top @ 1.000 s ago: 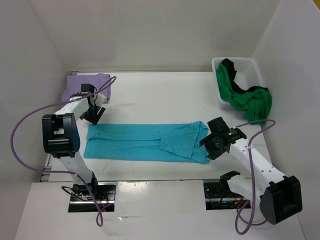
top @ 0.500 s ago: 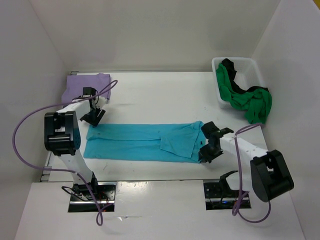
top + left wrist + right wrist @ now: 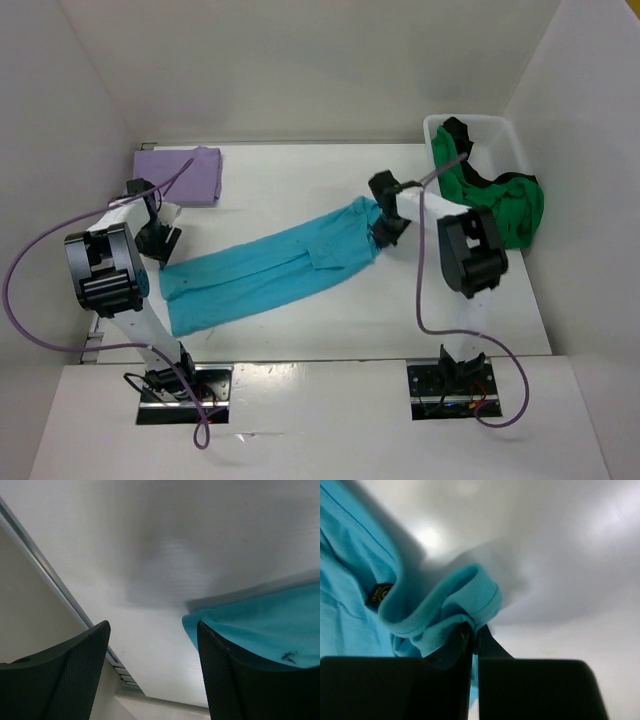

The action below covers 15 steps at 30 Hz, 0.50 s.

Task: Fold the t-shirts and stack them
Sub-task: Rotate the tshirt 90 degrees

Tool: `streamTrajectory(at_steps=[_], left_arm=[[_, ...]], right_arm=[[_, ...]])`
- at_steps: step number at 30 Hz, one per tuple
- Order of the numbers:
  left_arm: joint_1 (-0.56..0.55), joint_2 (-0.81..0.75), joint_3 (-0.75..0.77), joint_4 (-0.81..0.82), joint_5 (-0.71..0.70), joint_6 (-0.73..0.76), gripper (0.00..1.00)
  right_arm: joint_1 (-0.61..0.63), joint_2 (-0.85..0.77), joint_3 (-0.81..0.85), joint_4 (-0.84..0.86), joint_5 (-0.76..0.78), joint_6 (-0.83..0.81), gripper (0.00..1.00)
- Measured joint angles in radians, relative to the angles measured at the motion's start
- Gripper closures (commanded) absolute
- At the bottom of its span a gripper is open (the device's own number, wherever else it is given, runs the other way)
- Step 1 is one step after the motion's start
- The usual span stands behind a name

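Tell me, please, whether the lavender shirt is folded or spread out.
Folded: the lavender shirt is a compact rectangle, no sleeves showing, at the far left.

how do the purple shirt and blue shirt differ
The purple shirt lies folded small at the far left; the blue shirt stretches long across the table. Nothing holds the purple shirt; the right hand pinches the blue shirt's collar. Both are plain cloth.

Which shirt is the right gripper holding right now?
The turquoise shirt, its collar pinched in the right gripper; the lavender shirt lies folded apart, green shirt and black shirt in the bin.
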Motion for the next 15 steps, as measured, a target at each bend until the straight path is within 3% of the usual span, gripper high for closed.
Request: streamTrajectory(at_steps=[2,3,5,6,8,10,11,15], left_arm=[[0.000,-0.002,0.011,-0.039,0.014,0.000,0.23],[-0.005,-0.002,0.016,-0.058,0.019,-0.001,0.23],[-0.025,-0.002,0.027,-0.095,0.021,-0.007,0.23],[-0.041,-0.002,0.031,-0.108,0.021,-0.010,0.23],[-0.076,-0.002,0.037,-0.128,0.021,-0.014,0.23],[-0.108,-0.002,0.041,-0.142,0.024,-0.031,0.23],[-0.125,-0.002,0.042,-0.148,0.029,-0.036,0.23],[-0.151,-0.010,0.039,-0.164,0.053,-0.063,0.23]], right_arm=[[0.008,0.139,0.204,0.013,0.059,-0.069,0.78],[0.011,0.209,0.312,0.021,0.085,-0.104,0.59],[0.013,0.350,0.535,0.031,0.131,-0.175,0.42],[0.013,0.411,0.636,0.032,0.150,-0.208,0.26],[0.015,0.552,0.901,-0.018,0.196,-0.276,0.12],[0.018,0.706,1.230,-0.086,0.262,-0.353,0.00],[0.019,0.755,1.346,-0.093,0.287,-0.379,0.00],[0.032,0.713,1.437,-0.188,0.365,-0.460,0.00]])
